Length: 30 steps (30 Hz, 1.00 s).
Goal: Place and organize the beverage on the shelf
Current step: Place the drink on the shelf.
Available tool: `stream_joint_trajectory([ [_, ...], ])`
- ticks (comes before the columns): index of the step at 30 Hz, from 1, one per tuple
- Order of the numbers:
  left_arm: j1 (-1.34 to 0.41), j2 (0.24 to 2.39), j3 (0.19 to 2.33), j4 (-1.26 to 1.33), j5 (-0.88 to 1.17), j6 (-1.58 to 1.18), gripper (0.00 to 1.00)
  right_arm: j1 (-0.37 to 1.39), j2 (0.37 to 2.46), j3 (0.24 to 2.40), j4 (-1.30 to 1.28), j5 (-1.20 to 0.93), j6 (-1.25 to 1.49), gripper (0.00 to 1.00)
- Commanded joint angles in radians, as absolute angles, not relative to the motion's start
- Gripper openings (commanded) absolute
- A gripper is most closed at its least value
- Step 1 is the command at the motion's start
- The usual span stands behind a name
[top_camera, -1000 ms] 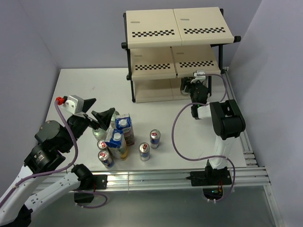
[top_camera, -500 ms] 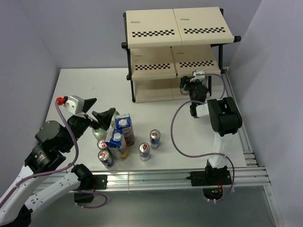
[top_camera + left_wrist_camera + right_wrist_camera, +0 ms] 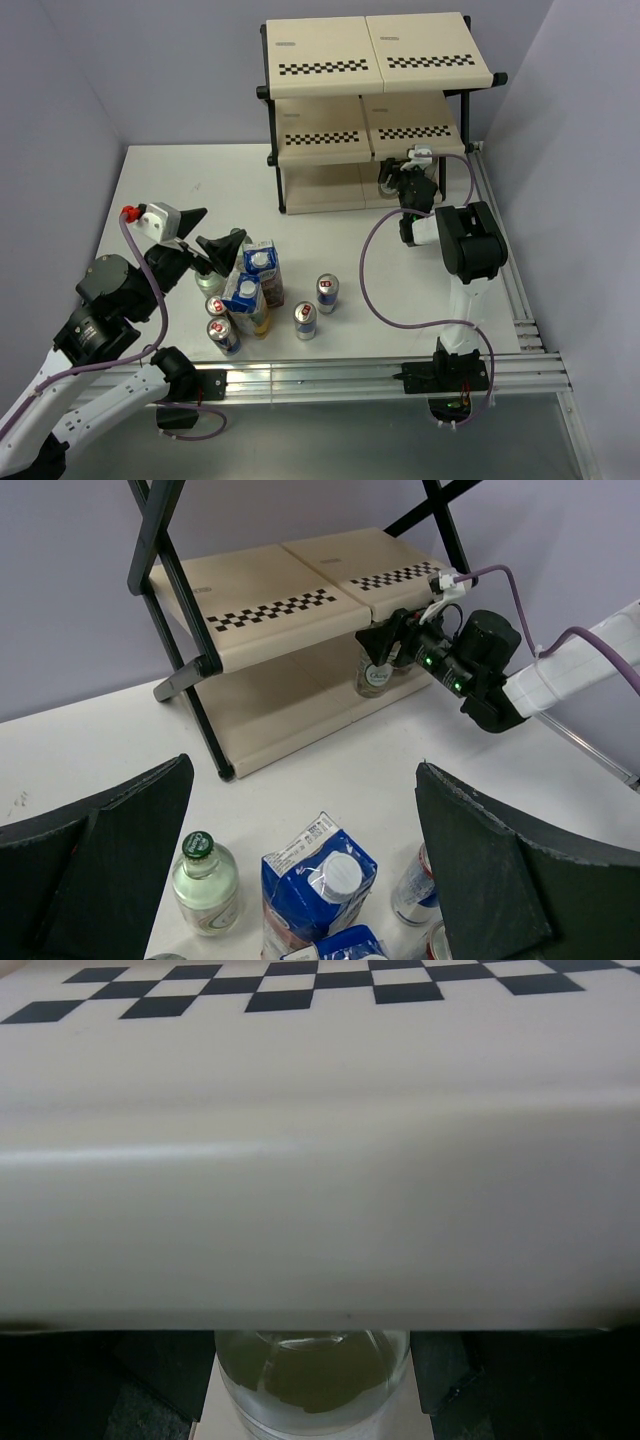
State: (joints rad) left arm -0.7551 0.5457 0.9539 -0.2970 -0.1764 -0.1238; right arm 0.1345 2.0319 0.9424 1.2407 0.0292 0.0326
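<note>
Under the middle board of the shelf (image 3: pixel 320 125), my right jaws grip a clear bottle (image 3: pixel 377 670); left jaws gape open.

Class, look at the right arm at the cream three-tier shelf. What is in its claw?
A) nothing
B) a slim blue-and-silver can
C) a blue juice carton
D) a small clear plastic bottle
D: in the left wrist view the right claw grips a small clear plastic bottle just under a board of the cream three-tier shelf.
</note>
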Motion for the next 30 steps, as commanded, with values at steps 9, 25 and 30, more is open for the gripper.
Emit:
stream_joint_trajectory([
  [9, -0.755, 0.557, 0.948, -0.258, -0.133, -0.115, 1.00, 0.124, 2.072, 0.988, 1.761, 0.130, 0.101, 0.00],
  [25, -0.755, 0.600, 0.951, -0.258, -0.133, -0.110, 0.99, 0.126, 2.069, 1.069, 1.766, 0.147, 0.132, 0.00],
  [30, -0.755, 0.609, 0.960, -0.268, -0.140, -0.110, 1.00, 0.126, 2.094, 1.046, 1.763, 0.146, 0.025, 0.00],
])
